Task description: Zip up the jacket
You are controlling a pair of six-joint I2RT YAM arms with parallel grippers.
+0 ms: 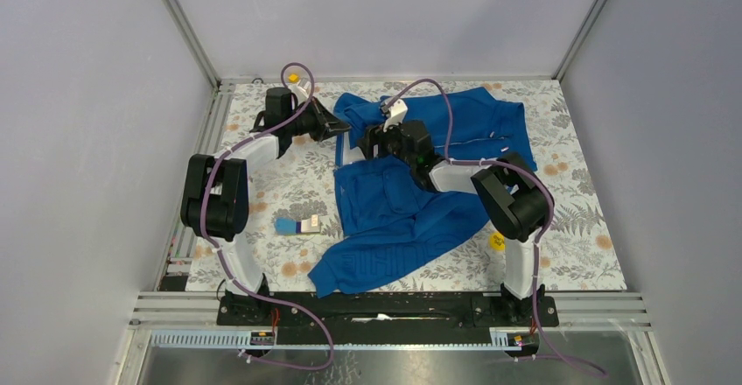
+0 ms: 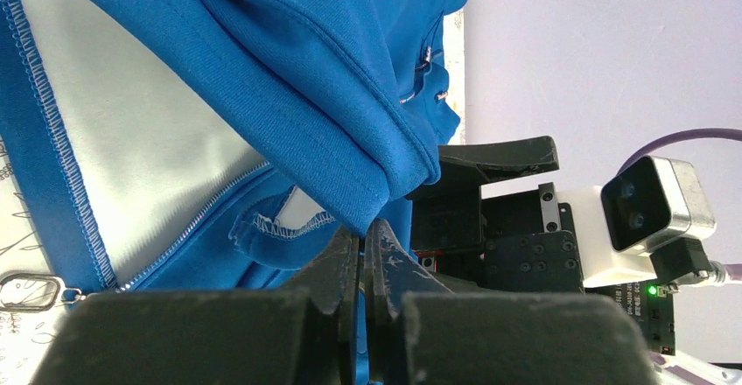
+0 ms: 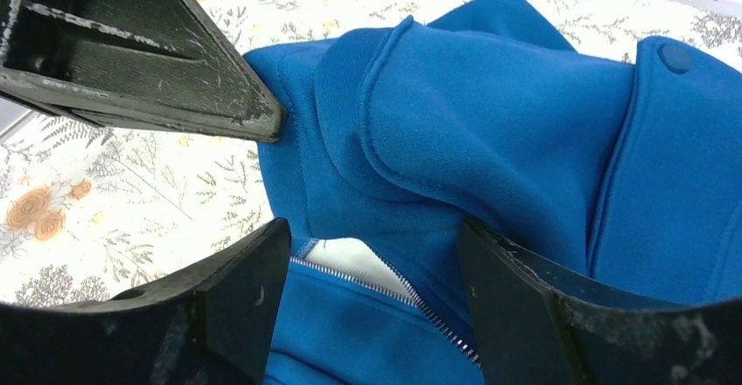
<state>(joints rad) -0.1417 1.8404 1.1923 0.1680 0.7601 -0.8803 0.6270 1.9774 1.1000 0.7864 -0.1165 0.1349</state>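
Left gripper [image 2: 363, 243] first: jaws clenched hard together, and blue fabric runs right into the seam between them. It has the jacket [image 1: 398, 214] pinched at a folded edge. From the right wrist view that same clenched tip presses straight against the fold. Right gripper [image 3: 372, 232] is the opposite story — jaws released and spread wide, gripping nothing, straddling the zipper [image 3: 385, 290] close over the jacket's front.

The jacket itself lies rumpled and unzipped on the floral cloth [image 1: 577, 201], which shows on every side of it. Its upper part is bunched at the far side, where both grippers meet. The body spreads nearer, and one sleeve trails off toward the arm bases. The left gripper comes in at the jacket's far left corner, with the right gripper just beside it over the front opening.

Close up from the left wrist, the front hangs open — pale lining [image 2: 149, 131] showing, a stitched blue hem along it, silvery zipper teeth running diagonally below. A metal pull ring [image 2: 31, 293] lies at the jacket's lower left edge in that view. The right wrist's camera [image 2: 656, 206] sits beyond the fold. A snap button [image 3: 674, 57] shows on a flap to the right of the fold. Off the jacket's left side, apart from it, sits a small blue-and-white block [image 1: 297, 225].
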